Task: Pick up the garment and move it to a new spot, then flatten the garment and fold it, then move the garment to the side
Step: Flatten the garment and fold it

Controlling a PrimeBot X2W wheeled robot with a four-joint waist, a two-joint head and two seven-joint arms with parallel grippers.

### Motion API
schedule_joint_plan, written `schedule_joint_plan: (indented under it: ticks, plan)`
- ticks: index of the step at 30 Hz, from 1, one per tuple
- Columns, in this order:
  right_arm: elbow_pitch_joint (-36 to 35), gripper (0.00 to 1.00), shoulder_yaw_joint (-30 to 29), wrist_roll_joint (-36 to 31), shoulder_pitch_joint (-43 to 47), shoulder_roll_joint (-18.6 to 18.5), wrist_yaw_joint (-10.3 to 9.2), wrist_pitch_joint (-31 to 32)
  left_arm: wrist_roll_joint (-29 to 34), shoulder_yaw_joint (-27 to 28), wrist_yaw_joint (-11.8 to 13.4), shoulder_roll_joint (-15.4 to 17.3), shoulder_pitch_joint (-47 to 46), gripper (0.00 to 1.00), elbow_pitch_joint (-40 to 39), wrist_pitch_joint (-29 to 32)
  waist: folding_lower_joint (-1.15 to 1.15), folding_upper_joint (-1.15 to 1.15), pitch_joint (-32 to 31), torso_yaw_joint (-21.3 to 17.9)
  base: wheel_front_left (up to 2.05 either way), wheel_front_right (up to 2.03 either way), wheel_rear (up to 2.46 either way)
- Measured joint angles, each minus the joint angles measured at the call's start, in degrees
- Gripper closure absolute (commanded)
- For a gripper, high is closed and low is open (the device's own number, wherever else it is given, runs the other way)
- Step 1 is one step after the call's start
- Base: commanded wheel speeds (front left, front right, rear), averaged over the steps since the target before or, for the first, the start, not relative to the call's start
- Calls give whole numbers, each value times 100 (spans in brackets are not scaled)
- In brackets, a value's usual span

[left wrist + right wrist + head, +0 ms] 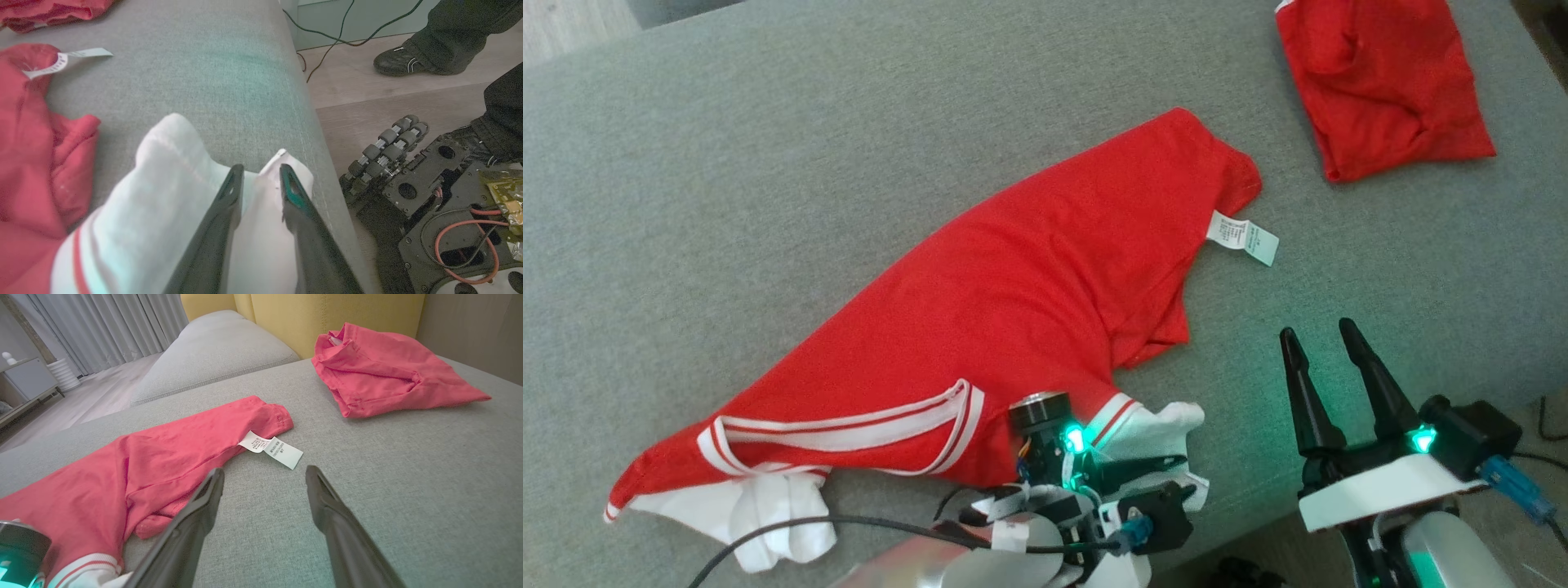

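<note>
The garment [1029,302] is a red shirt with white, red-striped trim, lying crumpled across the grey cushion [768,163]. Its care label [1243,237] sticks out at the far right corner. My left gripper [1176,475] is at the garment's white sleeve [1168,425] near the front edge. In the left wrist view that gripper [260,169] has its two fingers closed in on a fold of the white sleeve [163,196]. My right gripper [1316,329] hovers open to the right of the garment, over bare cushion. Its fingers point toward the label [271,448], and the right gripper [264,470] holds nothing.
A second red garment [1380,82], folded, lies at the far right. The cushion's front edge [322,163] drops to a wood floor with the robot's base [429,196], cables and a person's shoe [412,61]. A yellow backrest [327,314] rises behind.
</note>
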Motion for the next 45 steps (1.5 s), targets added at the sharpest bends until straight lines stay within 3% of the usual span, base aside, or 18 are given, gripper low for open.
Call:
schedule_joint_plan:
  ticks: [1,2,3,10,17,20,21,23,29,35,41,45]
  plan:
    - [0,0,-4,4,-19,-2,1,0,1,-3,-16,0,0,66,25,22,0,0,9,9,0,0,0]
    - [-1,0,-10,4,-21,-4,0,0,1,-4,-34,0,0,92,51,27,0,0,15,20,0,0,0]
    - [-1,0,-14,4,-20,-7,0,0,1,-5,-41,0,0,100,74,29,0,0,19,33,0,0,0]
    - [0,0,-93,3,-9,-24,0,0,40,-15,-10,7,-42,100,-234,-349,0,0,-75,174,0,0,0]
    - [-4,0,-290,-46,222,-59,0,0,-159,355,836,40,-92,100,-916,-761,0,0,-377,495,0,0,0]
    - [-14,0,-339,-54,385,-67,0,0,-213,680,1255,361,-82,100,-1386,-775,0,0,-500,710,0,0,0]
    - [-14,0,-339,-54,385,-67,0,0,-213,680,1255,361,-82,100,-1386,-775,0,0,-500,710,0,0,0]
    - [-34,0,-385,-55,424,-83,0,0,-526,1093,1577,769,74,100,-1768,-608,-1,0,-597,940,0,0,0]
    - [-79,0,-371,-102,422,-142,1,0,-940,1491,2024,1220,848,100,-2024,-531,-1,0,-659,1283,0,0,0]
    - [-107,0,-399,-103,422,-189,0,0,-1299,1893,2510,1384,1461,100,-2187,-887,0,0,-626,1532,0,0,0]
    - [-91,0,-474,-104,542,-198,0,1,-1404,2160,2808,1484,1733,100,-2644,-1382,-1,0,-709,1727,0,0,0]
    - [-85,0,-514,-104,621,-203,0,1,-1388,2437,3048,1779,1818,100,-2950,-1439,-1,0,-807,1870,0,0,0]
